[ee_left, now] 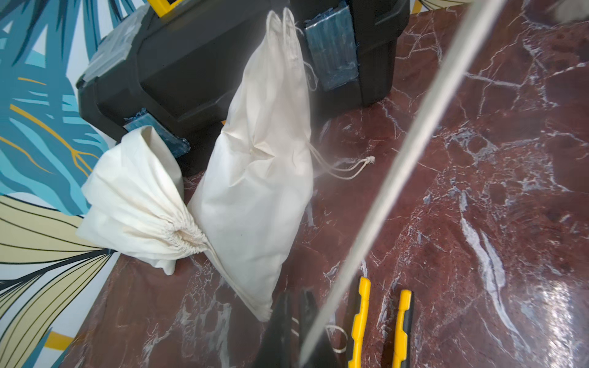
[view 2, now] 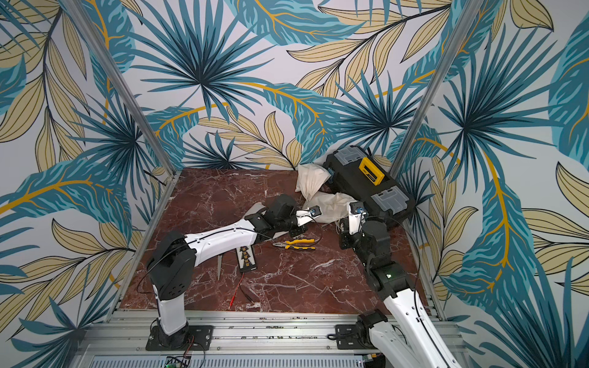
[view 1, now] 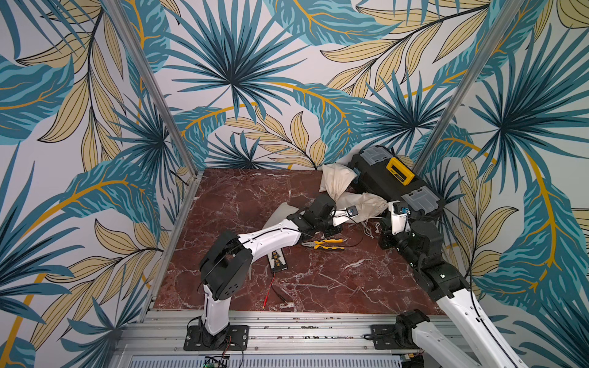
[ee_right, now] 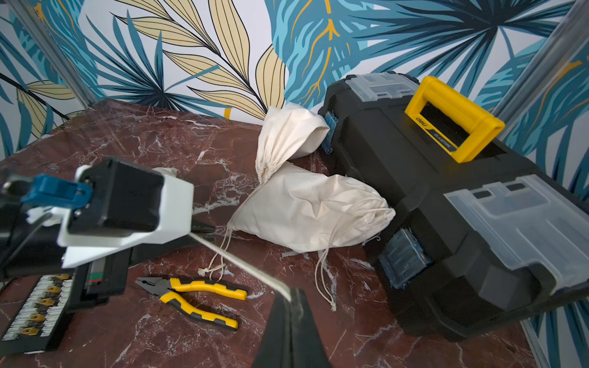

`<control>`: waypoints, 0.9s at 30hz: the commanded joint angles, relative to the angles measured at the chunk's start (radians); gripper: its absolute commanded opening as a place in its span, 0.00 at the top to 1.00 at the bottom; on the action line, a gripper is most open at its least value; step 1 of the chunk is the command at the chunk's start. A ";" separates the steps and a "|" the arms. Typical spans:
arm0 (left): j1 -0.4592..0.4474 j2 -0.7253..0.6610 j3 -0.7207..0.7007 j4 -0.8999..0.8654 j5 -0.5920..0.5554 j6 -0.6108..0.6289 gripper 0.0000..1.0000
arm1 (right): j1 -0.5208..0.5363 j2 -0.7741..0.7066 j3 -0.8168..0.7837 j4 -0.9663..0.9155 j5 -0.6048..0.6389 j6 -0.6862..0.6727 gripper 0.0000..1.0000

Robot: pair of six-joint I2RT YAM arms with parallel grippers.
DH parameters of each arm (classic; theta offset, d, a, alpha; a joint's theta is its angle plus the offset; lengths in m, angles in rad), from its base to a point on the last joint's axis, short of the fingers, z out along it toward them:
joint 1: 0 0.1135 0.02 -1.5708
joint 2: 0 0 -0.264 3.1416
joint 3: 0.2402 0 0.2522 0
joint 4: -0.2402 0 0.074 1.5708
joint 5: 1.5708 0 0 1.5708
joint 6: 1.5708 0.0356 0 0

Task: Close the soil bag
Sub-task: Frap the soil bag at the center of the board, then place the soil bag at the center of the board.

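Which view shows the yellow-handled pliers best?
The right wrist view: the pliers lie whole and close, nose included. Both top views show them small; the left wrist view catches only the handles.

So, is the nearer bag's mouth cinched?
Cinched: nearer bag mouth is bunched into pleats beside the toolbox, drawstrings trailing.

Read "deli" in small dark letters on the yellow handle (ee_right: 468, 105) of the black toolbox (ee_right: 382, 153), in the right wrist view. Saw a line of tiny pale print on the dark strip (ee_right: 443, 140) under that handle, too small to read.
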 commanded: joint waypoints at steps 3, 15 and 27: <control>0.148 0.027 -0.164 -0.296 -0.433 -0.047 0.92 | -0.061 -0.098 0.023 0.179 0.399 0.036 1.00; 0.300 0.025 -0.208 -0.401 -0.603 -0.115 0.87 | -0.132 -0.067 -0.009 0.188 0.336 0.080 1.00; 0.419 0.011 -0.140 -0.374 -0.717 -0.151 0.87 | -0.167 -0.015 -0.063 0.252 0.164 0.127 1.00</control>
